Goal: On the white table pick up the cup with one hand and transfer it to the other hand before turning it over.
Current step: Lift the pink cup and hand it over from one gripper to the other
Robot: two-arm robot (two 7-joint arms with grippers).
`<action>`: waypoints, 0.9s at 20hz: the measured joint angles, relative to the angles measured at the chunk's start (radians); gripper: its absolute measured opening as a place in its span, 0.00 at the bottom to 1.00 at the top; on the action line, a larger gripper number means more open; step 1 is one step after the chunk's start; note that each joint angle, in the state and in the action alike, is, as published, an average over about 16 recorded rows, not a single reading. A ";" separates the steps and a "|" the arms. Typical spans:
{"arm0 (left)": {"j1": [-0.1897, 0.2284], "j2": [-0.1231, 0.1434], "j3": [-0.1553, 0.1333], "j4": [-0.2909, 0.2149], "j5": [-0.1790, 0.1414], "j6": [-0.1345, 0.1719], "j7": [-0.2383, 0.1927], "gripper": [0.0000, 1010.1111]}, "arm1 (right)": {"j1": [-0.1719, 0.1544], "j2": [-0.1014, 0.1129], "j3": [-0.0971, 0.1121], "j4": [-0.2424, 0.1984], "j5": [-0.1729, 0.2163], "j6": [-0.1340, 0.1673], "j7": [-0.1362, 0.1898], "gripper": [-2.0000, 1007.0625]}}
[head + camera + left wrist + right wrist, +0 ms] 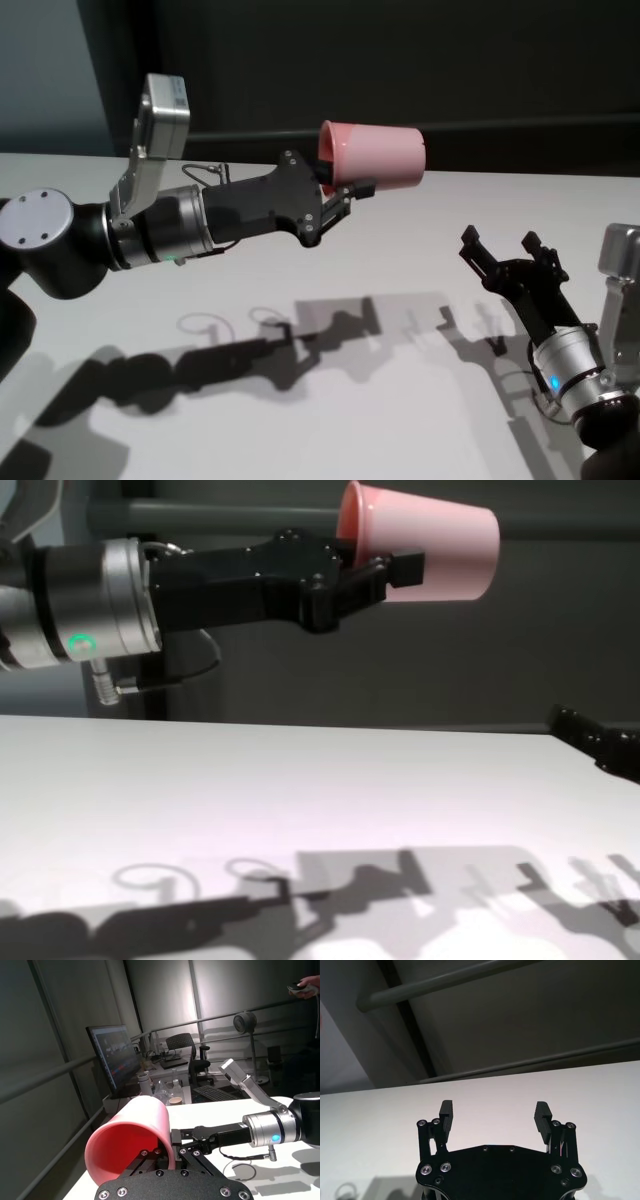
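— Where was your nearer pincer, and how did it stand?

— My right pincer (510, 254) hung low over the white table (400, 400), near my body on my right side, with its fingers (447, 1110) spread wide apart and nothing between them. I judged it was placed there to receive, pointing up and across toward the cup.

— And the cup?

— The pink cup (375, 155) was in the air, well above the table, lying on its side. My left pincer (345, 193) was clamped on its wall at the rim, one finger inside and one outside. The open mouth faced back toward my left wrist and the closed base pointed away toward my right. I held it that way, I think, so the base end stayed bare for the other pincer to take.

— Anything in the way between them?

— Nothing lay on the table between the two pincers, only their shadows (300, 340). The two were well apart, though, so the handover was not yet made, and the cup was not yet turned over.

— And farther off?

— Beyond the table ran a grey rail (60, 1072). In front of it stood a lit monitor (114, 1056), an office chair (182, 1042), a keyboard (215, 1092), some bottles and a paper cup (175, 1101), and a standing fan (245, 1022). None of that was in my reach.
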 joint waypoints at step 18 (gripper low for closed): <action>0.000 0.000 0.000 0.000 0.000 0.000 0.000 0.05 | 0.003 -0.108 0.159 -0.050 0.514 0.181 0.117 1.00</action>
